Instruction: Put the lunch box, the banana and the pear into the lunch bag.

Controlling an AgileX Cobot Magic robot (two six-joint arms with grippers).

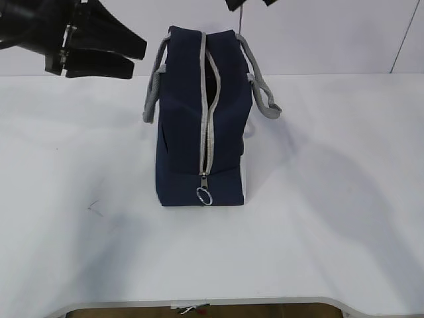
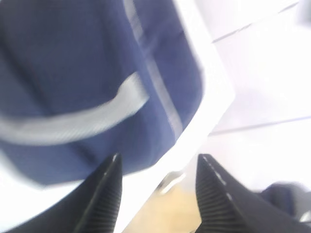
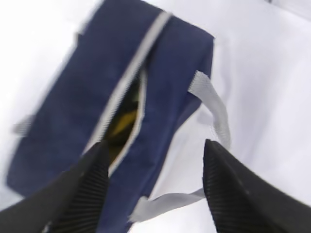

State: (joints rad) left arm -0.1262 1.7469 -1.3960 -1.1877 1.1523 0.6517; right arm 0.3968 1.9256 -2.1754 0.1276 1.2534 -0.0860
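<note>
While both tools gape empty, lunch bag (image 3: 73, 97) half-unzipped, yellow banana (image 3: 124, 121) inside.

Table (image 1: 331, 218) open all round; lunch bag (image 1: 182, 132) mid-table — only a narrow zipper gap (image 1: 211, 83).

Your exterior camera is looking down at a slant from the front edge of the white table (image 1: 331, 218), facing the lunch bag (image 1: 182, 132) end-on from moderate range. Your left wrist camera is sitting close beside the bag (image 2: 73, 63), peering past its own fingers (image 2: 104, 194) at a blurred side panel. Your right wrist camera is hanging above, looking down onto the partly unzipped top (image 3: 121, 111). All three are sharing the bag and surrounding tabletop.
</note>
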